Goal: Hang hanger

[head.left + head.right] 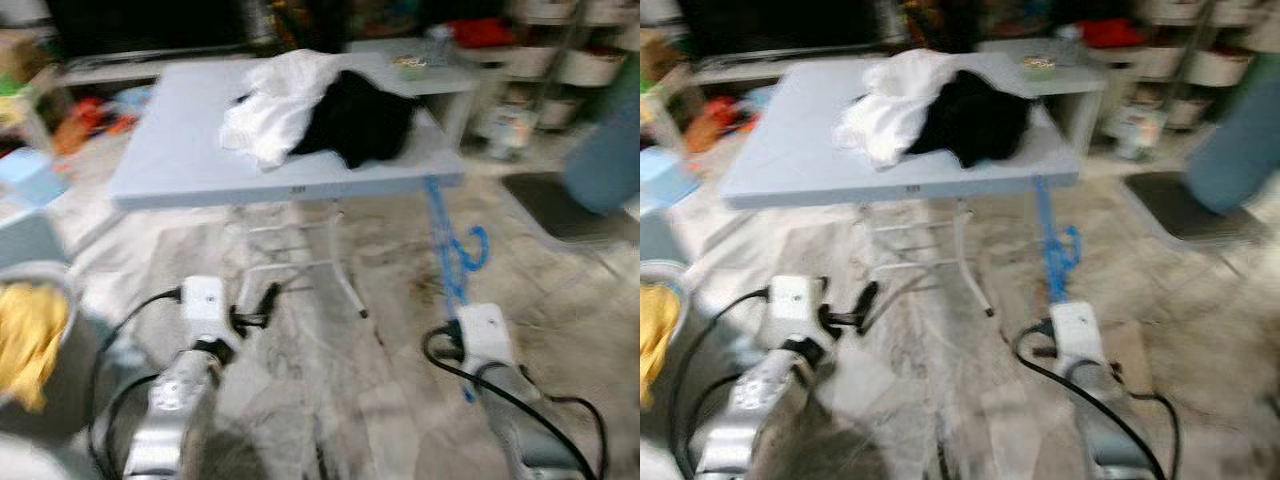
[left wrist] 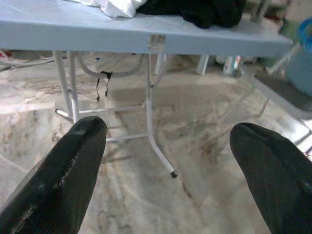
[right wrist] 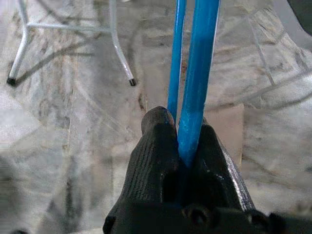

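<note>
Gripping the blue hanger (image 3: 197, 73) between clamped fingers, my right gripper (image 3: 183, 141) rides near the table (image 1: 180, 150). My left gripper (image 2: 168, 161) gapes empty. The hook could snag the table edge.

— What's on the folding table (image 1: 180, 150)?
— A white garment (image 1: 275, 105) and a black garment (image 1: 358, 118), bunched together and touching, toward its right side

— And around it?
— Marbled floor (image 1: 330, 380), a bucket (image 1: 60, 370) with a yellow cloth (image 1: 28, 335) at left, cluttered shelves (image 1: 570, 50) behind
</note>
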{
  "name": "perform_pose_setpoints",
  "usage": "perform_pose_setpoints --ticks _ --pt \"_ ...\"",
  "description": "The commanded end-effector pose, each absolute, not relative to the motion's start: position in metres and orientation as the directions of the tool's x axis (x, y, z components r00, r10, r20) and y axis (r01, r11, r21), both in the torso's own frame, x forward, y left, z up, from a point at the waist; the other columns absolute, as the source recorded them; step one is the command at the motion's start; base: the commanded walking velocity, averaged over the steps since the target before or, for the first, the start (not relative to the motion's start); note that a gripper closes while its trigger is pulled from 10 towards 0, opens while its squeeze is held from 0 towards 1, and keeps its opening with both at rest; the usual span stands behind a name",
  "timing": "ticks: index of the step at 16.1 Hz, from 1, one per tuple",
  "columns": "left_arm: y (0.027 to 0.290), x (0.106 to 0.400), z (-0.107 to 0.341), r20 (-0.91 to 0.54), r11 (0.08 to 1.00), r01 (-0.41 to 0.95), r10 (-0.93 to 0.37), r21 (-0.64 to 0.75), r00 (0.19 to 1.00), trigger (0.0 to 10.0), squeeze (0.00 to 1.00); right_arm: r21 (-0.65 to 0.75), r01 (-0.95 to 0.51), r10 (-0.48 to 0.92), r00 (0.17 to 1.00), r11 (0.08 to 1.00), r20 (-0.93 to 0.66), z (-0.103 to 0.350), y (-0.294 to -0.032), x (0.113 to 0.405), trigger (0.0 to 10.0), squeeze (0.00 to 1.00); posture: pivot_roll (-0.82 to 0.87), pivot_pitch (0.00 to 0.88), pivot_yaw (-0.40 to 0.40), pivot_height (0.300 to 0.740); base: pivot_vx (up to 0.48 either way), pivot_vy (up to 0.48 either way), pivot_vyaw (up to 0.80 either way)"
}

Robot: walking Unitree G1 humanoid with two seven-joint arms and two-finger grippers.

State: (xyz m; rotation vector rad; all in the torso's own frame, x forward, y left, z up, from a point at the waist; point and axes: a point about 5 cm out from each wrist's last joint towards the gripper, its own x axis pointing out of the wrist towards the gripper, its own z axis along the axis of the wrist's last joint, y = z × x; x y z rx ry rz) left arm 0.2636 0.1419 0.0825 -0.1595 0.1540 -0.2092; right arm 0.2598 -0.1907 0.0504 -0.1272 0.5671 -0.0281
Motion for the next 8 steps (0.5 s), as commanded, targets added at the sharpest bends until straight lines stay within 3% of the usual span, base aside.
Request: perform_pose_setpoints --ticks 1,8 --pt "0.1352 0.2642 0.0828 -0.139 0.959 0.215 -0.241 -0.184 0.96 10.0 0.0 -0.136 0.023 -0.092 0.846 0.99 -0.525 0.0549 -0.1992 0.2591 10.0 0.0 -0.15 0.0 0.031 0.74 0.0 0.337 -0.71" --pt "0.1331 0.2669 0.0839 -0.137 0.957 0.225 -0.252 -0.185 0.958 10.0 0.0 -0.155 0.022 -0.099 0.856 0.988 -0.507 0.0571 -0.198 0.2605 10.0 0.0 -0.15 0.0 0.034 0.74 0.0 0.347 0.0"
